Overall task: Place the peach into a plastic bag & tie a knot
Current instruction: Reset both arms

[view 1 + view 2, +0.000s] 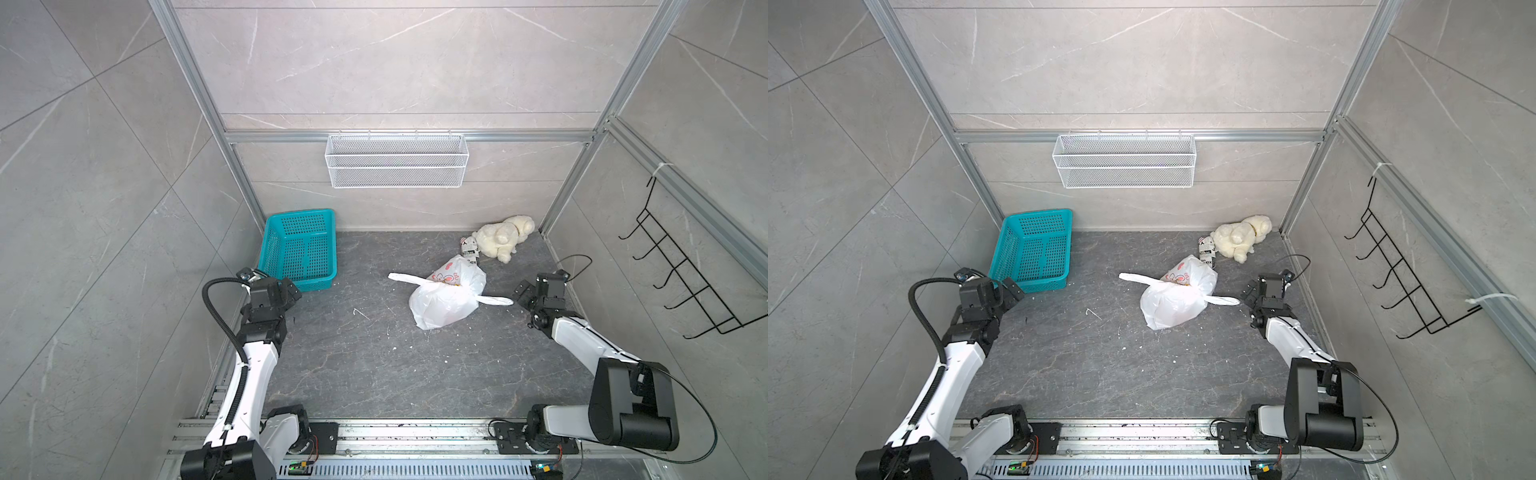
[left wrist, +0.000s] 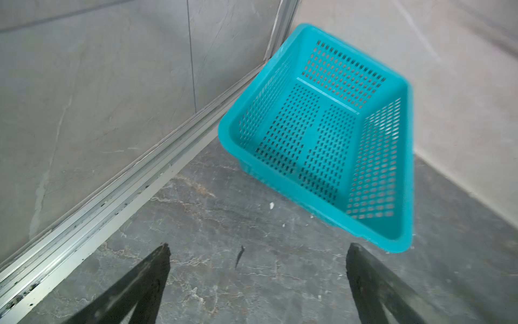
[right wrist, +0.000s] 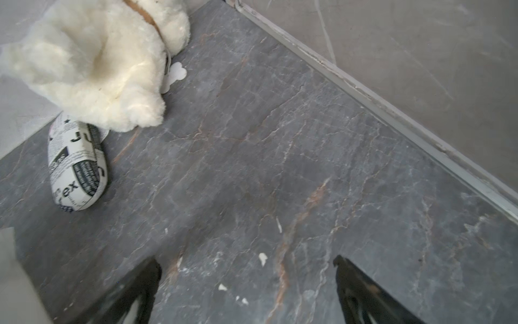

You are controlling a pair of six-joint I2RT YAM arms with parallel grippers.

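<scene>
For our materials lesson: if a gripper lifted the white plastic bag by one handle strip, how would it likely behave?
Probably floppy: the plastic bag is thin and crumpled, so it would sag. Likely bottom-heavy, given its rounded bulge. The handle strip looks flat, possibly slippery.

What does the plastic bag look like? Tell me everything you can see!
The plastic bag is thin, white and crinkly, with pink cartoon pictures printed on one side. It bulges as if something is inside. Its handles look tied together on top, with two flat ends poking out sideways. It lies on the dark table, right of the middle. Nothing grips it.
</scene>
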